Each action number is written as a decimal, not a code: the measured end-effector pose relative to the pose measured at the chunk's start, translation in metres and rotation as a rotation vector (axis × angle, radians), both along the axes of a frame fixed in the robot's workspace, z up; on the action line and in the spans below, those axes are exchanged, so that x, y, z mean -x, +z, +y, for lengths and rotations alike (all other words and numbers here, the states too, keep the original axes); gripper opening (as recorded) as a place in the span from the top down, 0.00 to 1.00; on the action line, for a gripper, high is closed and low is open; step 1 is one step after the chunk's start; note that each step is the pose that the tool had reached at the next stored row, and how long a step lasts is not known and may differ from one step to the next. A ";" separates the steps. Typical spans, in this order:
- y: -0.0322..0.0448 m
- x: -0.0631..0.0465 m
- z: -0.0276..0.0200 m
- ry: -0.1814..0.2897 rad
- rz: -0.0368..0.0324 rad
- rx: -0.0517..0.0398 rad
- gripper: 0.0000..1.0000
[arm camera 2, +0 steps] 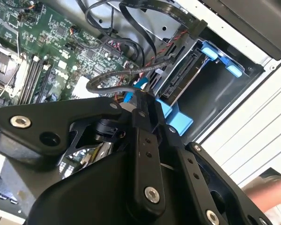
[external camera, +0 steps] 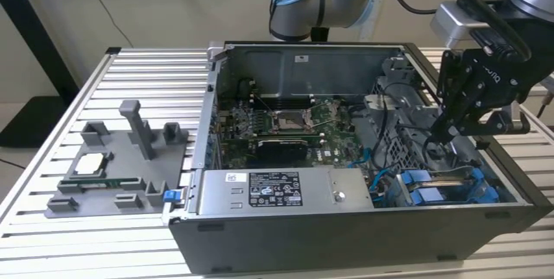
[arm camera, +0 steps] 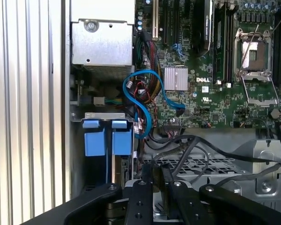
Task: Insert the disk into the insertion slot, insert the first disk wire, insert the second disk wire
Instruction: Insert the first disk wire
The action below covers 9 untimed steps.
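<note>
The disk (arm camera 2: 181,71) sits edge-on inside the insertion slot (arm camera 2: 203,96), a grey bay with blue tabs (arm camera: 94,140), and its connector edge faces the case interior. In the exterior view the slot (external camera: 450,185) is at the case's front right corner. My black gripper (external camera: 438,137) reaches down into the case just behind the slot. Its fingers (arm camera 2: 143,122) come together at the tip, where my gripper (arm camera 2: 139,99) looks shut on the plug of a black disk wire (arm camera 2: 103,83) that loops away from it. The gripper (arm camera: 154,174) hangs over a perforated metal panel beside the blue tabs.
The open case holds a green motherboard (external camera: 286,130) with a processor socket (arm camera: 255,54). A grey labelled box (external camera: 277,191) sits along the front wall. A blue cable (arm camera: 143,101) loops beside the bay, among black cables (arm camera 2: 131,28). A grey fixture tray (external camera: 113,162) lies on the slatted table.
</note>
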State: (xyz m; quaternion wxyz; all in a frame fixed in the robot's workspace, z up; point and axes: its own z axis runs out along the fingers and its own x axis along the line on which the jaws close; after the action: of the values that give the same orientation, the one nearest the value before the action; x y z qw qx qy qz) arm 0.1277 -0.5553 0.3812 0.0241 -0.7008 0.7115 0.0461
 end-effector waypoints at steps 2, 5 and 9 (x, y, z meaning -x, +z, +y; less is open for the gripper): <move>-0.0014 -0.002 -0.0013 0.000 0.0001 0.0001 1.00; -0.0042 -0.006 -0.0041 0.000 0.0002 0.0001 1.00; -0.0077 -0.010 -0.0099 0.000 0.0003 0.0001 1.00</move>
State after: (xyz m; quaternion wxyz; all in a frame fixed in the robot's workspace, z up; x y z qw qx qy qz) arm 0.1379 -0.5652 0.3735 0.0240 -0.7008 0.7115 0.0462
